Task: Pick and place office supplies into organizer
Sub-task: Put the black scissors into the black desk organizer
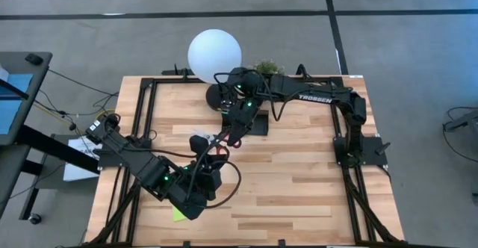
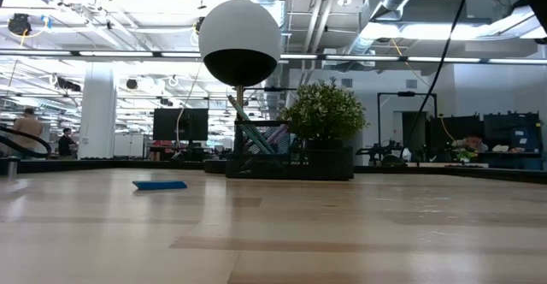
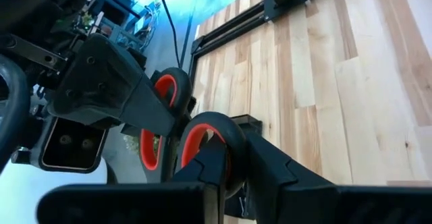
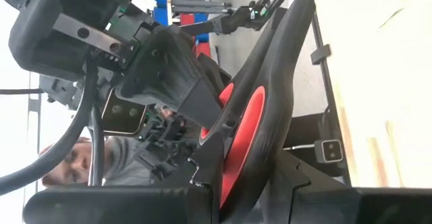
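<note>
Both tools pinched the red-handled scissors (image 1: 217, 145) mid-air: left tool (image 1: 203, 145), right tool (image 1: 227, 137). Organizer (image 2: 288, 150) already held pens; blue eraser (image 2: 160, 184) and lime-green sticky pad (image 1: 178, 214) remained on the counter (image 1: 299, 181).

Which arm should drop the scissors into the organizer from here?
Right. Both appear to grip the scissors mid-table, but the right pincer sits next to the organizer by the plant, with its arm already over it. The left pincer would have to reach farther across.
</note>
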Controlling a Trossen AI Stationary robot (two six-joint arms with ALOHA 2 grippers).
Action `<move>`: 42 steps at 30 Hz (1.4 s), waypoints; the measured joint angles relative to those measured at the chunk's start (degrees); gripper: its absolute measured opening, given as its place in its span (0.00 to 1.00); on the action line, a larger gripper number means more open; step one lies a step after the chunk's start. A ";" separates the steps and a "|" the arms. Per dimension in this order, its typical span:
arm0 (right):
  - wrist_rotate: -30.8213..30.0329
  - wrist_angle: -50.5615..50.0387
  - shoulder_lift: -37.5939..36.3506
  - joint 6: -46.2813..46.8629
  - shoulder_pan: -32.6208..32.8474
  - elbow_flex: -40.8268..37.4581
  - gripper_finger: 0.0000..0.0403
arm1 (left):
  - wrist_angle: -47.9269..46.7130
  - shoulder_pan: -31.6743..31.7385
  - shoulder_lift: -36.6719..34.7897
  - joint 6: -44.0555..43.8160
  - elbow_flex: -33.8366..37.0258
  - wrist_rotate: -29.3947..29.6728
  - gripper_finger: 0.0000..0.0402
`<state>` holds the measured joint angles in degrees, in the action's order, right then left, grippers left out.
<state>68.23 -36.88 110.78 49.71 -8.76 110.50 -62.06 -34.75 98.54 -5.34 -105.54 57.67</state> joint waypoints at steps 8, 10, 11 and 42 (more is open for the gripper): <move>-0.67 0.10 0.44 1.39 0.17 -0.13 0.16 | 0.03 0.12 0.00 0.62 0.00 -0.24 0.06; 0.71 0.23 1.49 1.49 0.35 -0.16 0.16 | -0.17 0.12 0.00 0.25 0.00 -0.83 0.06; 1.24 -0.06 1.66 2.10 0.44 -0.28 0.16 | -0.19 0.09 0.04 0.19 0.00 -1.09 0.06; -1.45 6.19 2.60 4.32 0.53 -0.33 0.23 | -1.85 0.01 -0.09 -2.40 -0.07 -1.94 0.06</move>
<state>66.77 -30.70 113.38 54.04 -8.23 110.17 -63.92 -34.74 98.45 -7.75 -105.60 55.73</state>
